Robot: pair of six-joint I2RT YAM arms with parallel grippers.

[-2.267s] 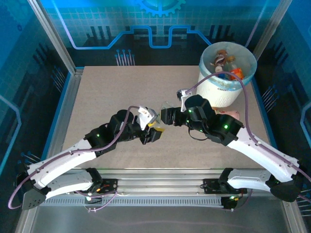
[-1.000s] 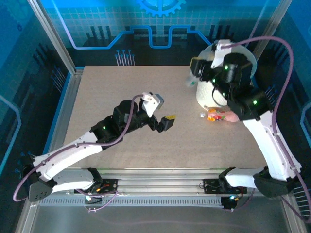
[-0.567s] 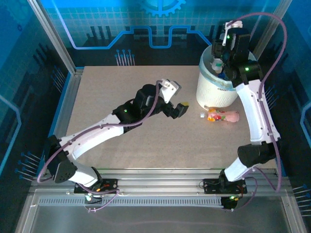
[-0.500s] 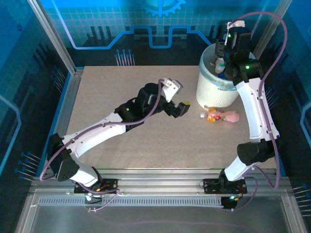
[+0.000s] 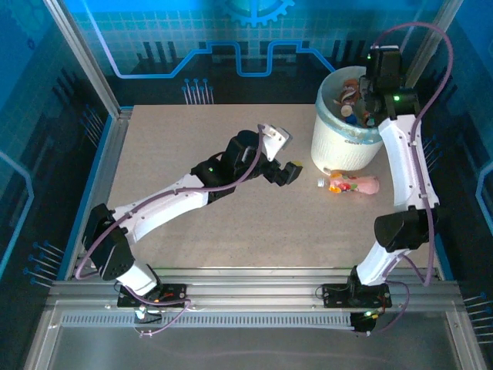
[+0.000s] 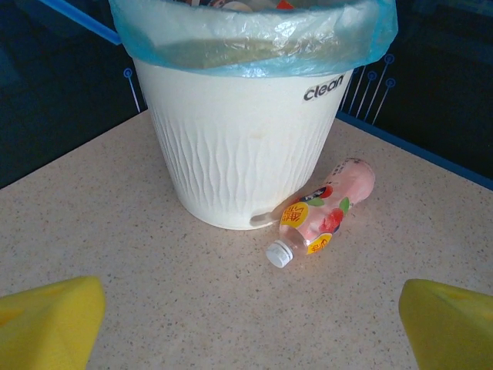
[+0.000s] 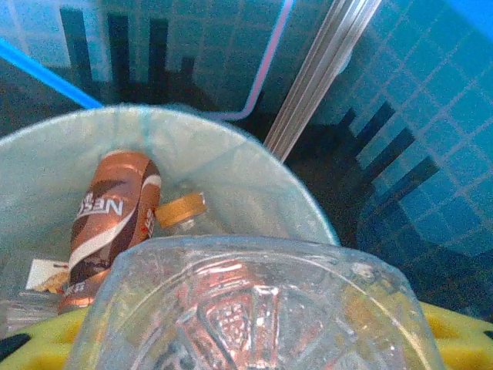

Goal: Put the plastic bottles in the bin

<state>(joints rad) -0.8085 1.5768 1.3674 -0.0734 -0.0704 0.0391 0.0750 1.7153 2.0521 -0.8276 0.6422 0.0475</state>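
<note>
Pink bottle [image 6: 323, 216] x1 by bin [image 6: 231, 146]; clear bottle [image 7: 254, 301] x1 in right claw [image 7: 254, 339].

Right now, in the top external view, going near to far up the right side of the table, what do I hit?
right arm's base → pink bottle → bin
</note>
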